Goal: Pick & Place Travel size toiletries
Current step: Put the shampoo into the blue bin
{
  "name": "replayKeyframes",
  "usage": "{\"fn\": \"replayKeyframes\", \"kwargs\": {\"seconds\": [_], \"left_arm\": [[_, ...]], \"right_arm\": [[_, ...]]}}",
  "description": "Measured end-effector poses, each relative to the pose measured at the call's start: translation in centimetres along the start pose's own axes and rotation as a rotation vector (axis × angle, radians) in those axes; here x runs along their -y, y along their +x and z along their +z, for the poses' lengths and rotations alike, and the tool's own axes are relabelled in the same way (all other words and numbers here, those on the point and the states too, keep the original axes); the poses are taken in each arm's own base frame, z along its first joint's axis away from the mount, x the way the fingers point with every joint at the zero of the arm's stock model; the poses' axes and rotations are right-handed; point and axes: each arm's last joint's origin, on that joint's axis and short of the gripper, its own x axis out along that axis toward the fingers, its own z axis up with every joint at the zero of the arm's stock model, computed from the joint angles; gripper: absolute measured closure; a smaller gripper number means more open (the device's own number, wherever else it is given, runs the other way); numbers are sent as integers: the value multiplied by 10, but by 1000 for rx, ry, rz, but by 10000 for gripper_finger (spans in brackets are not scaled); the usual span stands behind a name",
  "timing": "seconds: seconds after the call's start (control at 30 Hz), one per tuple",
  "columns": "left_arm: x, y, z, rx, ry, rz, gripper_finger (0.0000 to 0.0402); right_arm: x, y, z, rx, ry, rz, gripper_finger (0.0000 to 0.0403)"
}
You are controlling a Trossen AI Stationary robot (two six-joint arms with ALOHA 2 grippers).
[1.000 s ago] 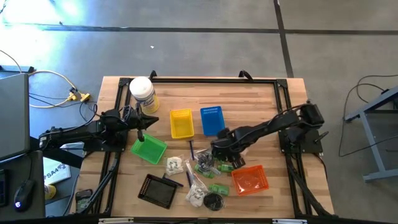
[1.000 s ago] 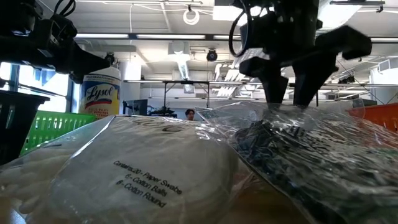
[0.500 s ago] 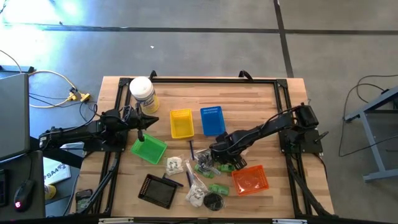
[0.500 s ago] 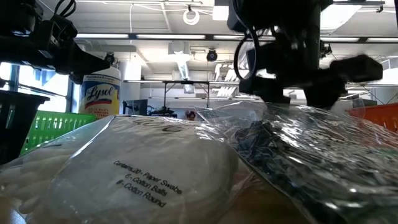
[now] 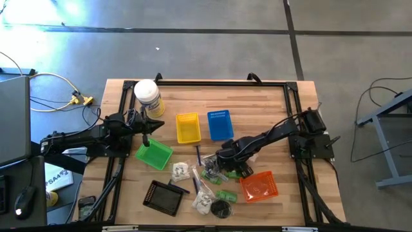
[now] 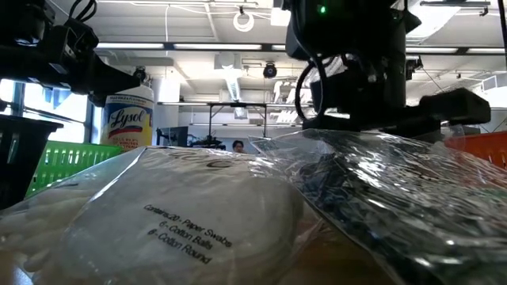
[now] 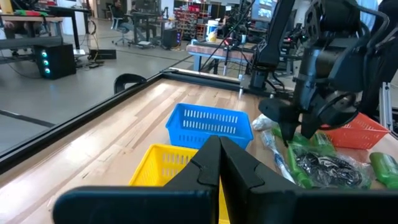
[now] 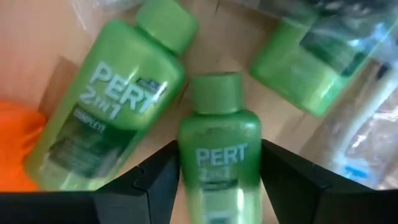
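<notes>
Several small green bottles lie on the table among clear packets. In the right wrist view one green bottle (image 8: 219, 155) lies cap away between the fingers of my right gripper (image 8: 217, 180), which is open and points down. Its two fingers stand at the bottle's long sides. A second bottle (image 8: 112, 106) lies beside it, and a third (image 8: 305, 68) sits inside a clear packet. From above, my right gripper (image 5: 226, 169) is low over this cluster. My left gripper (image 5: 145, 132) waits shut above the green basket (image 5: 154, 154). My right gripper comes from above with one finger (image 8: 155, 180) at each long side (image 8: 186, 149) of the middle green bottle, fingers along its length. The bottle lies flat on the table. I cannot tell whether the fingers touch it.
An orange basket (image 5: 259, 185) stands right beside the bottles. Yellow (image 5: 188, 127) and blue (image 5: 219, 124) baskets stand farther back. A black tray (image 5: 164, 197) and packets with white contents (image 5: 180, 171) lie near the front edge. A white jar (image 5: 147, 96) stands far left.
My right gripper has come down toward the green bottles, staying open. In the low view its fingers have sunk behind the crinkled clear packet. The bottles and packets lie where they were.
</notes>
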Motion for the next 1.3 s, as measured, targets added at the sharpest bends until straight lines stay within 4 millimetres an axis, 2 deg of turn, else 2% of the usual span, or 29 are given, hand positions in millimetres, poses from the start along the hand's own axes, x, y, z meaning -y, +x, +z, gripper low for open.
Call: {"fn": "replayKeyframes", "kwargs": {"seconds": [0.2, 0.37, 0.57, 0.77, 0.9, 0.97, 1.03, 1.13, 1.2, 1.3], "left_arm": [[0, 0, 0, 2, 0, -3, 402], [0, 0, 0, 2, 0, -3, 402], [0, 0, 0, 2, 0, -3, 402], [0, 0, 1, 8, 0, -3, 402], [0, 0, 1, 11, -4, 0, 402], [0, 0, 1, 11, -4, 0, 402], [0, 0, 1, 11, -10, -1, 402], [0, 0, 1, 11, -27, -1, 402], [0, 0, 1, 11, -27, -1, 402], [0, 0, 1, 9, -27, -1, 402]], "right_arm": [[-1, 3, 1, 5, 3, 18, 254], [-2, -10, -1, 33, 40, 4, 258], [-3, -44, -2, 136, 102, -79, 256], [0, -100, 0, 422, 177, -206, 251], [18, -145, -6, 708, 342, -264, 260], [32, -164, -12, 838, 491, -264, 258], [48, -175, -23, 914, 703, -225, 253], [75, -178, -39, 963, 954, -153, 250], [90, -174, -52, 925, 1038, -105, 251], [110, -157, -55, 881, 1118, -96, 253]]}}
